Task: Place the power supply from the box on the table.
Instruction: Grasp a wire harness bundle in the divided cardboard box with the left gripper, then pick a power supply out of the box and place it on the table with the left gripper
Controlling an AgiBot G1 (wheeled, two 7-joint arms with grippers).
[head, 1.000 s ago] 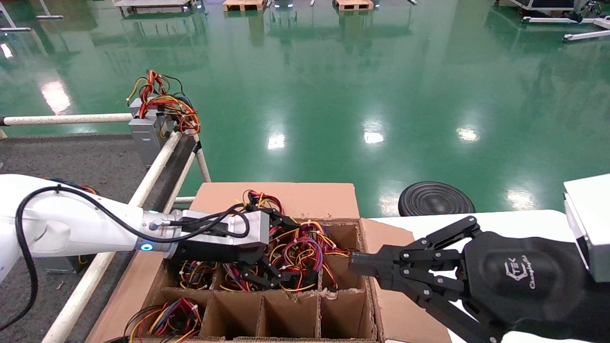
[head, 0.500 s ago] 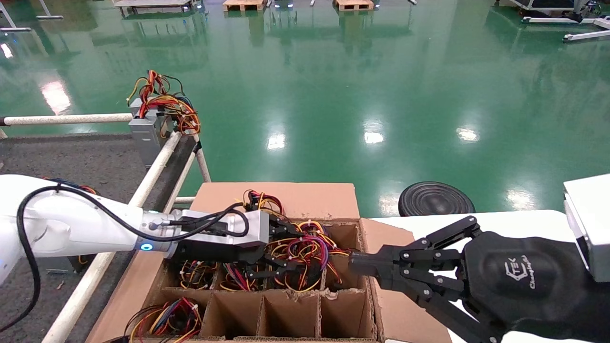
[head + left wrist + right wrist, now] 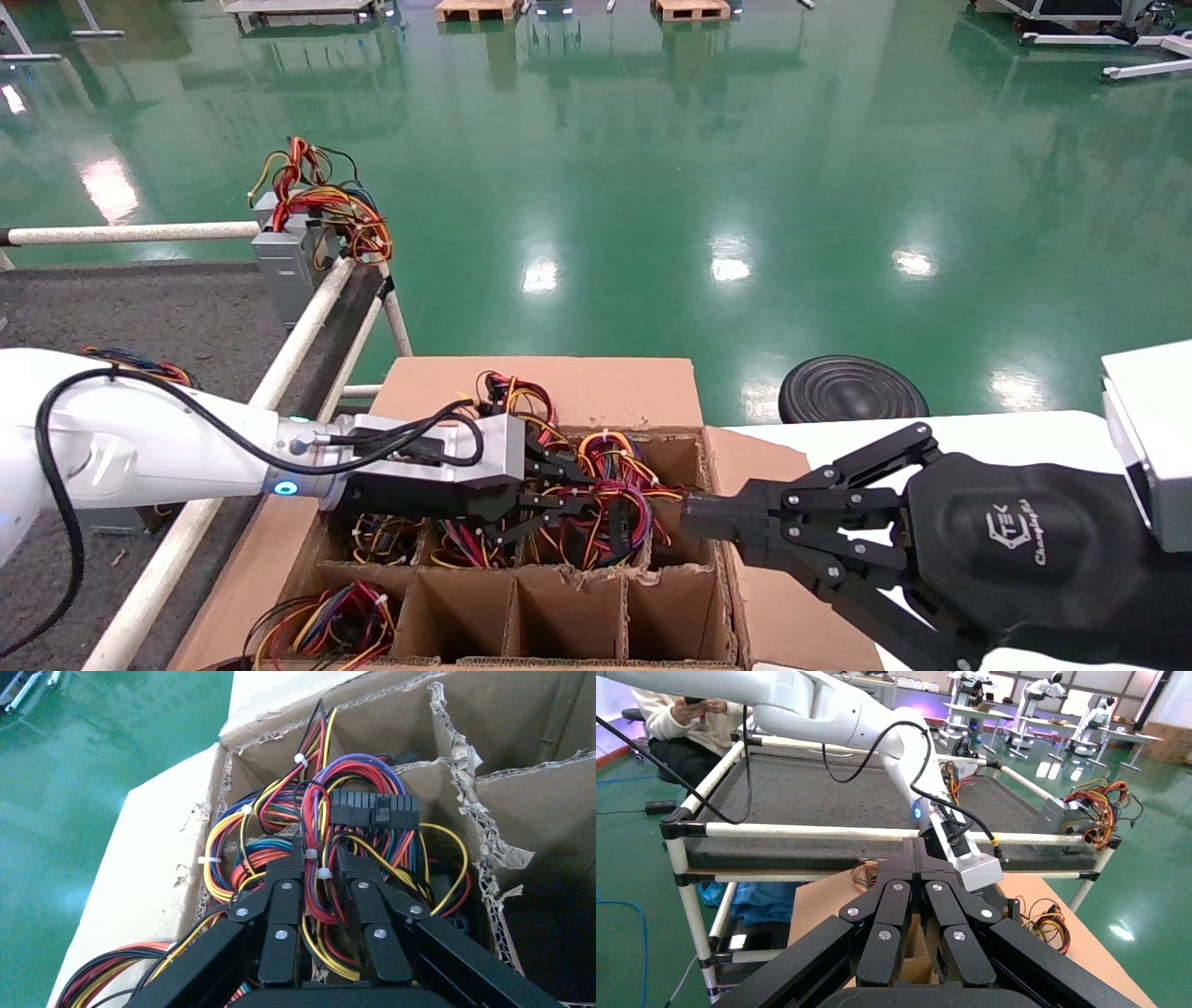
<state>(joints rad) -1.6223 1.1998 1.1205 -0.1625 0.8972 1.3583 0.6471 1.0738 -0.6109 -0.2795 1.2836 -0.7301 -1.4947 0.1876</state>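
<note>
near cells of the box (image 3: 521,606) open, far cells wire-choked, right pincer (image 3: 694,515) at the rim

My left gripper (image 3: 318,874) pinches the wire loom, yet the power supply (image 3: 596,499) keeps its metal case buried under that tangle, down in a cell of the box (image 3: 577,391); I see wires alone. The box's near edge runs off the head view's bottom. My right gripper (image 3: 916,855) has its fingertips pressed together, hiding whatever lies directly behind them.
</note>
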